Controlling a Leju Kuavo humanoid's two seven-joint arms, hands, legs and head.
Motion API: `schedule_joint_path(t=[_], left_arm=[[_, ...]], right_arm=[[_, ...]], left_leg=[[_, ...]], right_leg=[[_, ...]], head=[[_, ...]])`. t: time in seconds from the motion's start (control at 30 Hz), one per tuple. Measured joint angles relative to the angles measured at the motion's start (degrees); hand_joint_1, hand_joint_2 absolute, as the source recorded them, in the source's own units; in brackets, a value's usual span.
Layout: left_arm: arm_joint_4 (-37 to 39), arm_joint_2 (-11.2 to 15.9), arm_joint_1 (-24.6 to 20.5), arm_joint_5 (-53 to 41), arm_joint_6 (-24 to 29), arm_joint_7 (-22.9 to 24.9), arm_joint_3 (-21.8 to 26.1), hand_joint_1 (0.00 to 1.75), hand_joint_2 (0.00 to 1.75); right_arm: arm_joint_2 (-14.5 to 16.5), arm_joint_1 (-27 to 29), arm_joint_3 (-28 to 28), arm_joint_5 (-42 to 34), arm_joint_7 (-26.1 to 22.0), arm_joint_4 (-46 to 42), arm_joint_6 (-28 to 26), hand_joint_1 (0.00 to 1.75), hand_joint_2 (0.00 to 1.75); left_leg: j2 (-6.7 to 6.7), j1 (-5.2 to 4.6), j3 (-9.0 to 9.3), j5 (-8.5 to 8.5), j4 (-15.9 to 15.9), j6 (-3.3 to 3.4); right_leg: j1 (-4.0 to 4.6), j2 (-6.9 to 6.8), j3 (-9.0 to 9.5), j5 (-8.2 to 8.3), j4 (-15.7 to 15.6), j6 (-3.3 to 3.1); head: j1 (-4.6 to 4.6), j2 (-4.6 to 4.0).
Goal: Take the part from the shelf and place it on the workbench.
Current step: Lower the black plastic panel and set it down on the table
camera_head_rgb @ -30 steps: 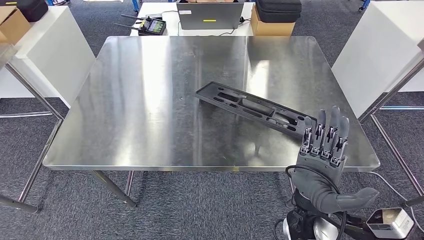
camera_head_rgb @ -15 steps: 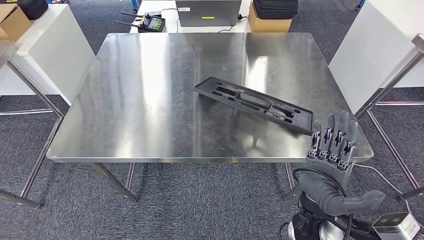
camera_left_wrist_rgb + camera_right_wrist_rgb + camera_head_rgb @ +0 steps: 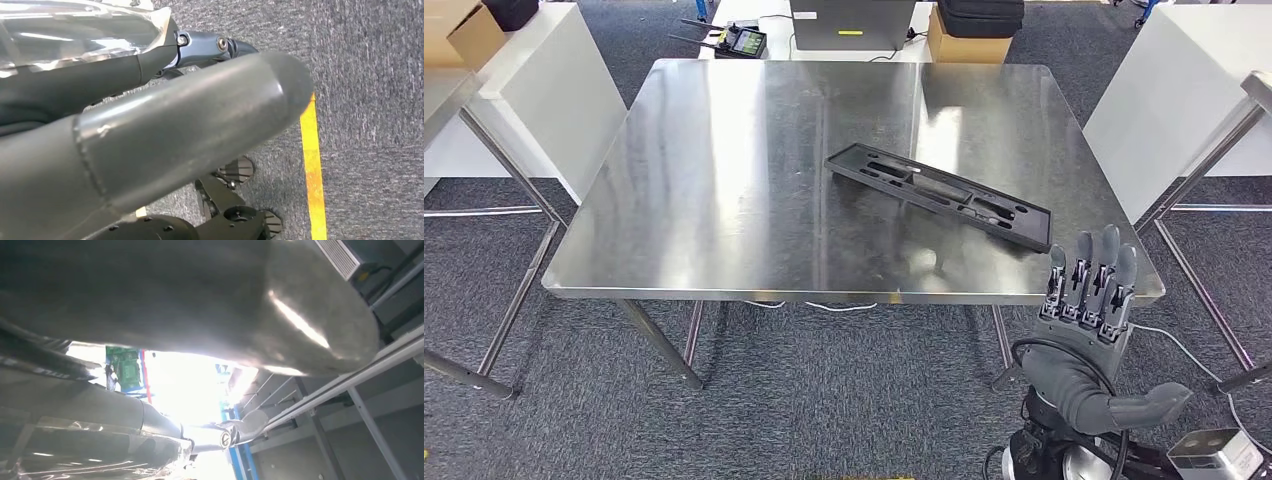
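Your right hand (image 3: 1089, 330) is raised at about 5 o'clock in the head view, just off the near right corner of the square brushed-steel surface (image 3: 724, 190); its dark fingers (image 3: 1096, 270) stand straight up, side by side with small gaps, and the thick grey thumb juts out toward 3 o'clock, so the hand is spread and holds nothing, touching nothing. Your left hand (image 3: 150, 145) appears in the left wrist view as a thick grey thumb close to the lens, hanging above grey carpet with one yellow floor line (image 3: 312, 165); you cannot tell from that picture whether its fingers are apart or curled. The task's thing, one long flat black plastic tray-like part with recessed slots (image 3: 939, 195), lies flat on the surface, right of centre, running diagonally from about 10 o'clock to 4 o'clock, its nearer end close to the surface's right front edge and apart from your right hand. Beyond the surface's far edge, at 12 o'clock, you have one grey laptop with a yellow strip (image 3: 851, 14), one black remote controller with antennas and a green-lit screen (image 3: 742, 40) at 11 o'clock, and one cardboard box carrying a black case (image 3: 976, 35) at 1 o'clock. A second cardboard box (image 3: 459, 30) sits at 10 o'clock on a white cabinet. No writing can be read on any of these.
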Motion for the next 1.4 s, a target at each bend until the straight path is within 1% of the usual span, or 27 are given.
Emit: schedule_joint_path(t=[0.03, 0.1, 0.17, 0.23, 0.27, 0.33, 0.4, 0.43, 0.47, 0.53, 0.6, 0.67, 0.7, 0.73, 0.77, 0.83, 0.9, 0.97, 1.03, 1.07, 1.13, 1.2, 1.23, 1.27, 1.3, 1.33, 1.4], left_arm=[[0.0, -0.01, -0.02, 0.01, 0.02, -0.01, -0.04, 0.0, 0.0], [0.0, -0.02, -0.05, 0.01, 0.05, -0.05, -0.08, 0.0, 0.0], [0.0, -0.02, -0.02, 0.01, 0.15, -0.17, -0.1, 0.0, 0.0], [0.0, -0.02, 0.0, 0.01, 0.24, -0.3, -0.11, 0.0, 0.0], [0.0, -0.02, 0.01, 0.01, 0.25, -0.33, -0.13, 0.0, 0.0], [-0.01, -0.06, 0.01, 0.02, 0.25, -0.37, -0.14, 0.0, 0.0], [-0.02, -0.17, 0.01, 0.03, 0.28, -0.4, -0.15, 0.0, 0.0], [-0.02, -0.21, 0.01, 0.04, 0.31, -0.42, -0.15, 0.0, 0.0], [-0.02, -0.2, 0.02, 0.05, 0.33, -0.43, -0.16, 0.0, 0.0], [-0.01, -0.08, 0.07, 0.08, 0.37, -0.43, -0.16, 0.0, 0.0], [0.0, -0.01, 0.16, 0.09, 0.38, -0.42, -0.19, 0.0, 0.0], [0.0, -0.01, 0.2, 0.09, 0.39, -0.42, -0.2, 0.0, 0.0], [0.0, -0.01, 0.2, 0.09, 0.39, -0.42, -0.2, 0.0, 0.0], [0.0, 0.01, 0.2, 0.09, 0.4, -0.42, -0.2, 0.0, 0.0], [0.0, 0.02, 0.2, 0.09, 0.4, -0.42, -0.2, 0.0, 0.0], [0.0, 0.04, 0.17, 0.09, 0.4, -0.42, -0.2, 0.0, 0.0], [0.0, 0.05, 0.08, 0.09, 0.41, -0.4, -0.2, 0.0, 0.0], [0.0, 0.07, 0.02, 0.1, 0.44, -0.37, -0.2, 0.0, 0.0], [0.0, 0.04, 0.01, 0.11, 0.45, -0.38, -0.2, 0.0, 0.0], [0.0, 0.02, 0.0, 0.12, 0.45, -0.4, -0.2, 0.0, 0.0], [0.0, -0.01, -0.04, 0.11, 0.45, -0.48, -0.21, 0.0, 0.0], [0.0, 0.01, -0.01, 0.11, 0.45, -0.53, -0.22, 0.0, 0.0], [0.0, 0.01, 0.01, 0.11, 0.45, -0.56, -0.22, 0.0, 0.0], [0.0, 0.01, 0.02, 0.11, 0.44, -0.58, -0.23, 0.0, 0.0], [0.0, 0.01, 0.03, 0.11, 0.43, -0.6, -0.26, 0.0, 0.0], [0.0, -0.01, 0.02, 0.11, 0.42, -0.61, -0.3, 0.0, 0.0], [-0.01, -0.09, 0.01, 0.13, 0.41, -0.61, -0.42, 0.0, 0.0]], right_arm=[[-0.02, 0.08, -0.02, -0.04, 0.0, -0.01, -0.03, 0.0, 0.0], [-0.04, 0.19, -0.06, -0.16, 0.0, -0.01, -0.08, 0.0, 0.0], [-0.06, 0.33, -0.14, -0.32, 0.0, 0.0, -0.09, 0.0, 0.0], [-0.08, 0.46, -0.3, -0.46, 0.0, 0.03, -0.09, 0.0, 0.0], [-0.08, 0.48, -0.37, -0.54, 0.0, 0.05, -0.09, 0.0, 0.0], [-0.08, 0.45, -0.46, -0.7, 0.0, 0.07, -0.09, 0.0, 0.0], [-0.05, 0.37, -0.53, -0.84, 0.02, 0.07, -0.09, 0.0, 0.0], [-0.04, 0.35, -0.57, -0.87, 0.03, 0.07, -0.09, 0.0, 0.0], [-0.03, 0.36, -0.62, -0.9, 0.04, 0.07, -0.09, 0.0, 0.0], [0.02, 0.34, -0.72, -0.92, 0.07, 0.13, -0.09, 0.0, 0.0], [0.09, 0.3, -0.75, -0.93, 0.1, 0.21, -0.09, 0.0, 0.0], [0.14, 0.29, -0.76, -0.93, 0.11, 0.27, -0.09, 0.0, 0.0], [0.16, 0.31, -0.76, -0.93, 0.11, 0.32, -0.09, 0.0, 0.0], [0.19, 0.34, -0.77, -0.93, 0.11, 0.38, -0.09, 0.0, 0.0], [0.22, 0.36, -0.78, -0.93, 0.12, 0.44, -0.09, 0.0, 0.0], [0.26, 0.34, -0.79, -0.93, 0.14, 0.5, -0.09, 0.0, 0.0], [0.34, 0.24, -0.82, -0.93, 0.2, 0.49, -0.1, 0.0, 0.0], [0.48, 0.17, -0.86, -0.93, 0.38, 0.48, -0.24, 0.0, 0.0], [0.54, 0.25, -0.92, -0.92, 0.57, 0.49, -0.49, 0.0, 0.0], [0.55, 0.34, -1.01, -0.9, 0.68, 0.5, -0.64, 0.0, 0.0], [0.56, 0.48, -1.29, -0.82, 0.85, 0.51, -0.92, 0.0, 0.0], [0.56, 0.61, -1.68, -0.73, 0.95, 0.56, -1.22, 0.0, 0.0], [0.56, 0.7, -1.88, -0.61, 1.02, 0.61, -1.44, 0.0, 0.0], [0.57, 0.8, -2.08, -0.45, 1.14, 0.7, -1.74, 0.0, 0.0], [0.6, 0.87, -2.27, -0.25, 1.32, 0.82, -2.13, 0.0, 0.0], [0.65, 0.91, -2.55, -0.06, 1.66, 0.98, -2.6, 0.0, 0.0], [0.79, 0.92, -3.34, 0.44, 2.57, 1.38, -3.87, 0.0, 0.0]], left_leg=[[0.14, -0.06, -0.56, 0.64, -0.15, 0.64], [0.5, -0.08, -2.06, 2.02, -0.46, 1.72], [0.7, -0.38, -3.71, 3.25, -0.41, 2.17], [0.81, -0.71, -5.2, 4.49, -0.33, 2.26], [0.82, -0.88, -5.83, 5.05, -0.3, 2.26], [0.8, -1.22, -6.95, 6.14, -0.25, 2.11], [0.76, -1.52, -7.59, 7.17, -0.24, 1.69], [0.78, -1.54, -7.71, 7.66, -0.27, 1.42], [0.8, -1.55, -7.78, 8.14, -0.35, 1.12], [0.71, -1.33, -8.3, 7.8, 0.06, 0.47], [0.4, -0.96, -9.84, 3.39, 3.7, -0.28], [0.19, -0.42, -11.82, -2.48, 11.04, -1.09], [0.16, -0.1, -12.41, -3.88, 14.55, -1.49], [0.17, 0.26, -12.29, -3.78, 16.65, -1.87], [0.18, 0.65, -11.18, -2.54, 16.78, -2.22], [0.17, 1.47, -6.0, 0.29, 11.14, -2.98], [-0.05, 1.6, -0.85, -0.01, 3.64, -3.29], [-0.22, 1.06, 0.37, -1.0, 0.83, -2.56], [0.0, 0.67, -0.78, -0.07, 0.56, -1.0], [0.15, 0.56, -1.48, 0.67, 0.39, -0.1], [0.47, 0.45, -3.24, 2.32, 0.23, 1.21], [0.6, 0.23, -5.11, 3.95, 0.31, 1.63], [0.65, 0.11, -6.06, 4.75, 0.35, 1.65], [0.68, 0.01, -6.93, 5.5, 0.39, 1.59], [0.69, -0.09, -7.82, 6.22, 0.42, 1.49], [0.7, -0.16, -8.58, 6.92, 0.44, 1.35], [0.65, -0.35, -9.54, 8.22, 0.49, 0.87]], right_leg=[[0.06, 0.04, -0.57, -0.65, 0.63, 0.09], [0.13, 0.09, -2.65, -4.52, 4.99, -0.51], [0.13, 0.1, -4.96, -9.5, 12.8, -1.1], [0.15, 0.1, -4.88, -11.03, 17.31, -0.57], [0.22, 0.1, -3.26, -10.26, 16.43, -0.1], [0.54, 0.1, 2.86, -8.2, 8.79, 0.09], [1.13, 0.03, 8.4, -7.86, 0.23, -0.79], [1.4, 0.01, 9.52, -8.05, -1.92, -1.28], [1.55, -0.02, 9.62, -7.94, -2.68, -1.65], [0.76, -0.14, 8.67, -6.9, -2.74, -2.55], [-0.04, -0.35, 7.43, -5.5, -2.92, -3.61], [0.03, -0.46, 6.01, -4.16, -2.8, -3.97], [0.01, -0.49, 5.28, -3.52, -2.68, -3.82], [-0.06, -0.51, 4.51, -2.93, -2.48, -3.59], [-0.21, -0.53, 3.68, -2.42, -2.18, -3.26], [-0.56, -0.54, 1.96, -1.72, -1.14, -2.52], [-0.52, -0.53, 0.57, -1.24, 0.08, -1.76], [-0.22, -0.53, -0.12, -0.46, 0.45, -0.7], [-0.14, -0.43, -0.62, 0.04, 0.46, 0.37], [-0.21, -0.34, -1.29, -0.95, 1.33, 0.39], [-0.43, -0.18, -3.61, -5.77, 6.74, -0.28], [-0.4, -0.1, -5.76, -10.36, 14.74, -0.36], [-0.38, -0.06, -5.85, -11.01, 17.38, 0.05], [-0.32, -0.04, -4.89, -10.59, 18.01, 0.58], [-0.22, -0.02, -2.83, -9.48, 16.45, 1.05], [-0.07, -0.02, 0.37, -8.44, 12.82, 1.17], [0.52, -0.04, 7.54, -8.33, 3.18, 0.34]], head=[[0.08, -0.01], [0.32, -0.01], [0.5, 0.0], [0.49, 0.01], [0.49, 0.0], [0.48, 0.01], [0.42, 0.01], [0.37, 0.01], [0.32, 0.01], [0.25, 0.01], [0.04, 0.0], [-0.15, -0.01], [-0.15, -0.01], [-0.17, -0.01], [-0.17, -0.01], [-0.19, -0.01], [-0.23, 0.0], [-0.25, 0.0], [-0.3, -0.01], [-0.23, -0.01], [0.0, 0.0], [0.25, 0.01], [0.27, 0.0], [0.29, 0.0], [0.3, 0.0], [0.29, 0.0], [0.27, 0.01]])
